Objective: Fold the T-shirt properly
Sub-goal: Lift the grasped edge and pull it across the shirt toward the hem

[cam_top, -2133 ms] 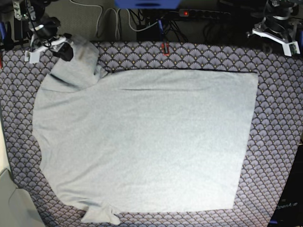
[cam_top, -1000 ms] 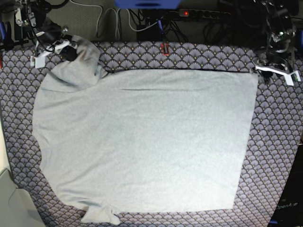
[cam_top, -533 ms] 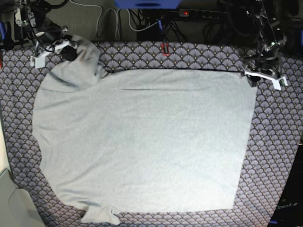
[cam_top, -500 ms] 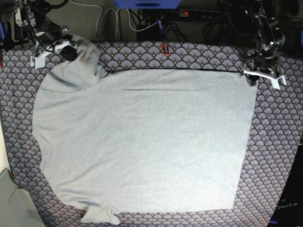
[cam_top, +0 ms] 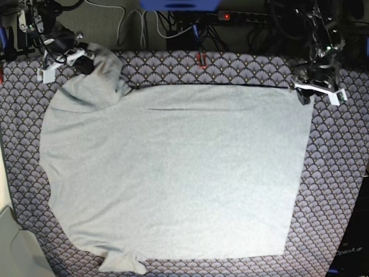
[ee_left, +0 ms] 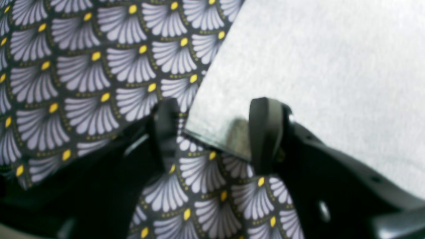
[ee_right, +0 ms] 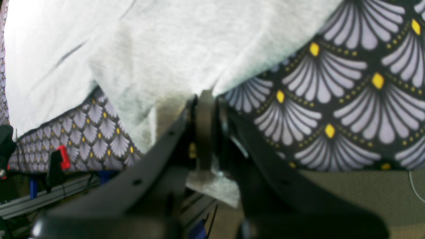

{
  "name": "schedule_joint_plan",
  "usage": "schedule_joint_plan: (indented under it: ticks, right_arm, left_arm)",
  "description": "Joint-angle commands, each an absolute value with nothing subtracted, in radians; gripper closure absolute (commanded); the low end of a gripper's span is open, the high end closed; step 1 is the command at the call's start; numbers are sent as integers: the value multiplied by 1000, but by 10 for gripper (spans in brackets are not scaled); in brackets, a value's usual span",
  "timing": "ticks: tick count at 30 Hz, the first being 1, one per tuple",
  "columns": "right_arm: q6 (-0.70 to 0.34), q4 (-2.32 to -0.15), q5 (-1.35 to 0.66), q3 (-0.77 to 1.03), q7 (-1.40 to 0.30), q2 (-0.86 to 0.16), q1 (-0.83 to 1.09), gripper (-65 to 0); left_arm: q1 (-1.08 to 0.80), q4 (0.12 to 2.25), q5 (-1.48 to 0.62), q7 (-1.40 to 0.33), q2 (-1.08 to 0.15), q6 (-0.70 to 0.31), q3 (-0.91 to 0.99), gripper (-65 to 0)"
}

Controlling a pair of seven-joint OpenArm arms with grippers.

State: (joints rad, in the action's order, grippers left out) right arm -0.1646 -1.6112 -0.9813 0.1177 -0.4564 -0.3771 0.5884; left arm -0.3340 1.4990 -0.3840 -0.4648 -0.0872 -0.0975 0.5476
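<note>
While spread plain side up over most of the fan-patterned cloth [cam_top: 340, 173], lies flat: the T-shirt [cam_top: 173, 173], light grey, with one sleeve lifted at the far corner on the base view's left and the other sleeve crumpled at the near edge on that same side; no container anywhere in view, so nothing held in one. Clamped tight on that raised sleeve: the right gripper [cam_top: 81, 59], jaws pressed together with a fold of grey fabric pinched between them, seen close up in the right wrist view [ee_right: 204, 132], where cloth bunches above the fingers [ee_right: 205, 109] and hangs a little below them. Hovering over the shirt's far corner on the base view's right: the left gripper [cam_top: 308, 92], jaws partly apart; straddling that corner in the left wrist view [ee_left: 212, 132], one finger [ee_left: 166, 126] over the patterned cloth, the other over the grey fabric, corner edge between them, not gripped as far as can be told. Shown only from the base: whole shirt outline, a power strip [cam_top: 248, 16] with a red light beyond the table; shown only from the wrists: the pinch itself and the gap around the corner.
</note>
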Motion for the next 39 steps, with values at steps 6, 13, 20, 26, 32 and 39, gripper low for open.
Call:
schedule_joint_plan:
  ticks: [6,13,20,26,32,39]
  right_arm:
    - [-154,-1613,-967,117,-490,-403,599,0]
    - [-154,-1613,-967,116,-490,-429,607,0]
    - [-156,-1629,-967,116,-492,-484,608,0]
    - [-157,-1713,-967,119,-490,-536,608,0]
    - [-157,-1804,-967,131,-492,-536,578,0]
    - [-156,-1810,-969,166,-515,-509,487,0]
  left_arm:
    - [-338,1463,-384,-533,-84,-91,544,-50]
    - [-341,1474,-384,-533,-81,-91,544,-6]
    - [-381,1626,-381,-533,-48,-90,552,-6]
    - [-384,1704,-375,-535,-48,-84,552,-6]
    - [-364,1732,-375,-536,-97,-82,553,-6]
    - [-228,1721,-375,-664,-151,-82,553,-6]
